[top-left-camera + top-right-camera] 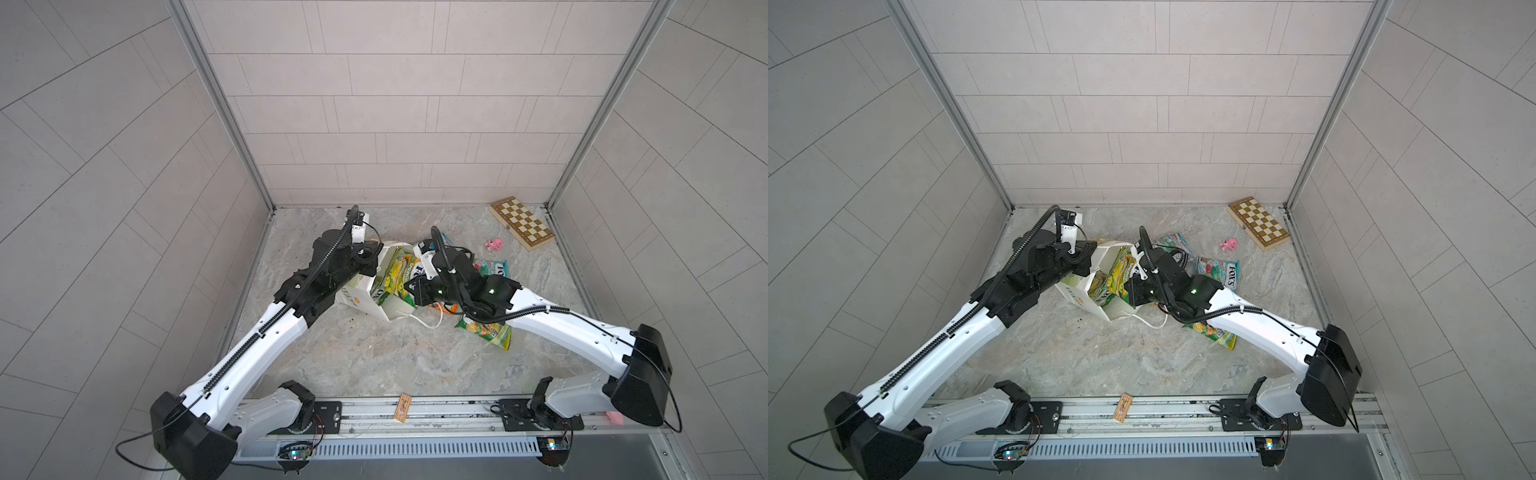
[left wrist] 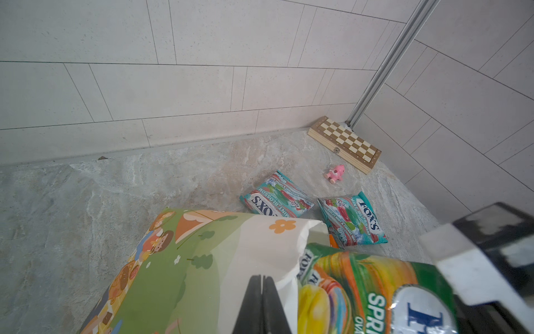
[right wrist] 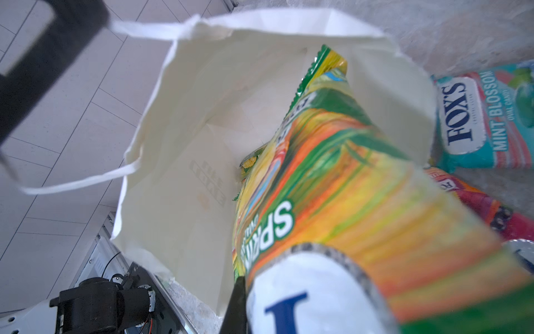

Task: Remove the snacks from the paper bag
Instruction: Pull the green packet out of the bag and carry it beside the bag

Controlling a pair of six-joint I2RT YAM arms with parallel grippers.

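Grey tiled walls close in a marbled desk [image 1: 374, 365]. On the left, your left claw [image 2: 261, 286] is pressed together on the rim of the paper bag [image 1: 358, 300]. Its fingers straddle the edge between the green printed side and the white inside. The bag sits left of the desk's middle, tilted, with its mouth gaping toward the right arm and a white handle [image 3: 81, 181] looping off the rim.

Sticking out of that mouth you see a yellow-green packet [image 3: 332, 173]. Your right claw [image 1: 410, 288] pinches its near end, though the right wrist view shows only one dark finger [image 3: 236, 306] beside the wrapper. A second packet [image 1: 381, 291] of the same colours lies deeper in the bag.

Further right, four snacks lie out on the desk:
- a teal packet [image 2: 276, 199] just behind the bag
- another teal packet [image 2: 352, 219] near it
- an orange-pink packet [image 3: 476, 208] beside the bag's mouth
- a loose yellow-green packet [image 1: 486, 332] partly under the right forearm

Far right, a pink toy [image 1: 494, 244] stands near a chessboard [image 1: 521, 222] in the back corner.
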